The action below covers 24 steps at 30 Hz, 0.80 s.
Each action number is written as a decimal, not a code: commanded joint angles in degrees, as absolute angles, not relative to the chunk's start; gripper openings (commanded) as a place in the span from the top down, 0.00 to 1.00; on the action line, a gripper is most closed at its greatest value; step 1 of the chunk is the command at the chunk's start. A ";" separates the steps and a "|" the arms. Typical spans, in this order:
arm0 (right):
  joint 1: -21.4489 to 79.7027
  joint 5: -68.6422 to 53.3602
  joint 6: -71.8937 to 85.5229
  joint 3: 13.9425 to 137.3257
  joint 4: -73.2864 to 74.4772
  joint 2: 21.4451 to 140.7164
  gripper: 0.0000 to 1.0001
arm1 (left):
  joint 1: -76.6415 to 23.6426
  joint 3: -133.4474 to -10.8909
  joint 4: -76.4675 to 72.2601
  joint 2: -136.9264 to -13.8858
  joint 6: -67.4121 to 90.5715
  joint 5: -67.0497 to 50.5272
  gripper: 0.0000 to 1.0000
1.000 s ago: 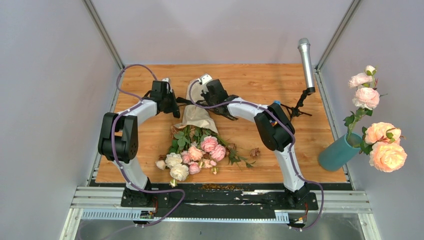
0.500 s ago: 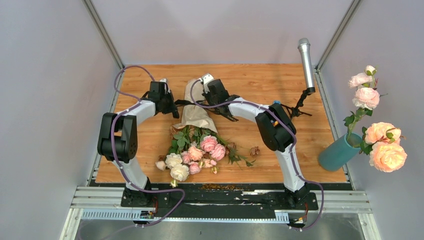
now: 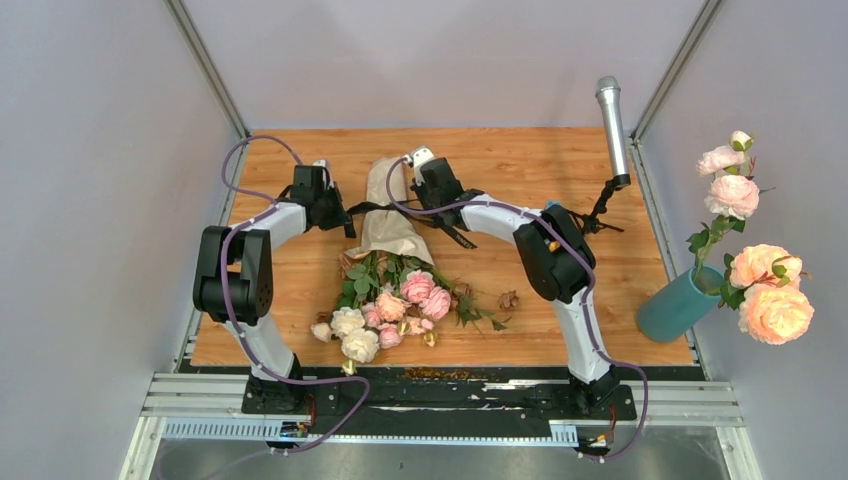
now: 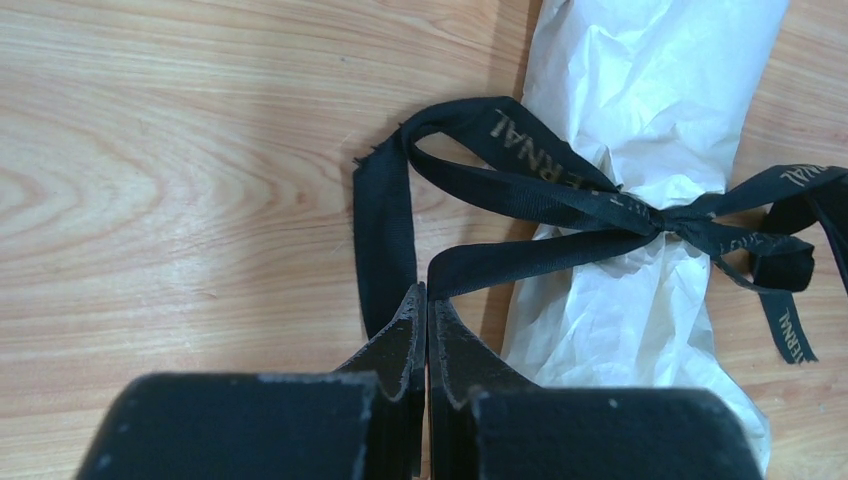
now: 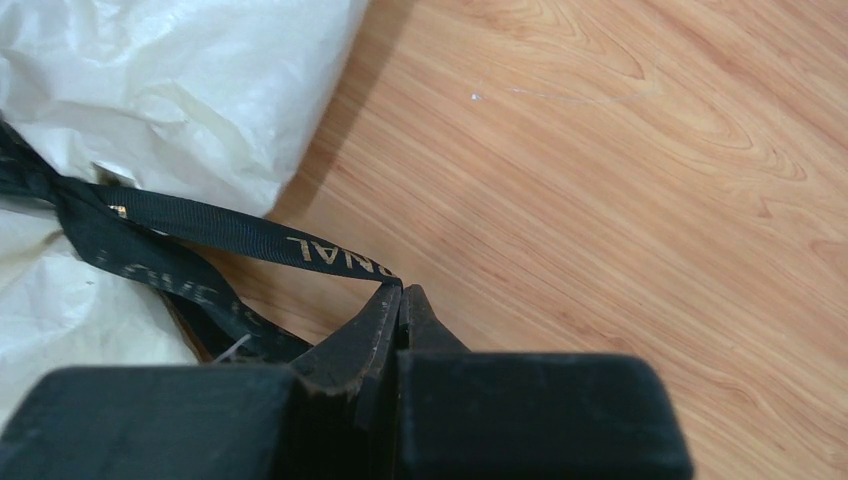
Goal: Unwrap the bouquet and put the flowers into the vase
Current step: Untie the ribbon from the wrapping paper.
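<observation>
- With left gripper (image 4: pixel 427 300) clamped on one ribbon (image 4: pixel 385 240) tail and right gripper (image 5: pixel 400 292) clamped on the other, pull straight outward, in opposite directions, evenly.
- Keep both pulls low over the table (image 3: pixel 620 270).
- Bouquet (image 3: pixel 392 262): flat, between the grippers, knot (image 4: pixel 668 222) not yet undone; vase (image 3: pixel 676 306) well apart, far right.
- Hold pinches firm; slick ribbon likely to slip.
- Ease off if paper (image 4: pixel 650 90) drags rather than the knot loosening.

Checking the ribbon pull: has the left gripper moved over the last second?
Yes. The left gripper, shut on the ribbon, has shifted left in the top view, away from the microphone and toward the table's left edge.
</observation>
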<state>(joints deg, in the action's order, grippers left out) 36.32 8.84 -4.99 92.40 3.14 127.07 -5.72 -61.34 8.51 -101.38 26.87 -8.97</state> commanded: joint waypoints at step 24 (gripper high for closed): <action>32.62 14.23 -4.05 88.29 2.85 121.72 1.00 | -0.26 -60.82 7.69 -98.00 27.68 -6.94 1.00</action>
